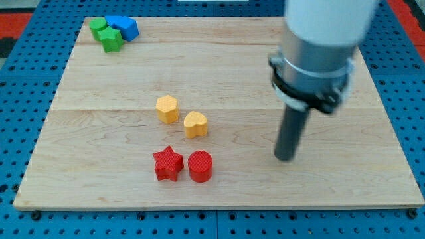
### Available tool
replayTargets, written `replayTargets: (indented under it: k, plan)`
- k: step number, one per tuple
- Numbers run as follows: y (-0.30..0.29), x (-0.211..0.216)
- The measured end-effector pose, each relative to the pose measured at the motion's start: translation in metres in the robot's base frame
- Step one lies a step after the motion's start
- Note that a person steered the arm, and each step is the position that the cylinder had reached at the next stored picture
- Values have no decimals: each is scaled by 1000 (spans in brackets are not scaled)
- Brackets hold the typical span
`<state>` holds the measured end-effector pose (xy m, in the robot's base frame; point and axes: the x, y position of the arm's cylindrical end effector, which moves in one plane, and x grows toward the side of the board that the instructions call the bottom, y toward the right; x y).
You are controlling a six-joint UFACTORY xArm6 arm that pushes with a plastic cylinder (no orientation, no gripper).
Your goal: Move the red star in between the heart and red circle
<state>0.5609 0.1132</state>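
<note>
The red star point(167, 163) lies near the view's bottom centre, a small gap away from the red circle point(200, 166) on its right. The yellow heart point(195, 124) sits just above the red circle, with a small gap between them. My tip point(285, 158) rests on the board well to the right of the red circle, at about the same height in the view. It touches no block.
A yellow hexagon point(167, 109) lies up-left of the heart. At the view's top left a blue block point(123, 28) touches two green blocks point(99, 26) point(111, 40). The wooden board point(332, 192) sits on a blue pegboard.
</note>
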Motion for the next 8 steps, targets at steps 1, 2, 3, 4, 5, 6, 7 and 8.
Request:
replayTargets:
  k: [1, 2, 3, 4, 5, 6, 7, 8]
  plan:
    - [-43, 57]
    - [-122, 57]
    - [-200, 40]
    - [-200, -20]
    - [-217, -42]
    - [-216, -48]
    - [-205, -49]
    - [-214, -78]
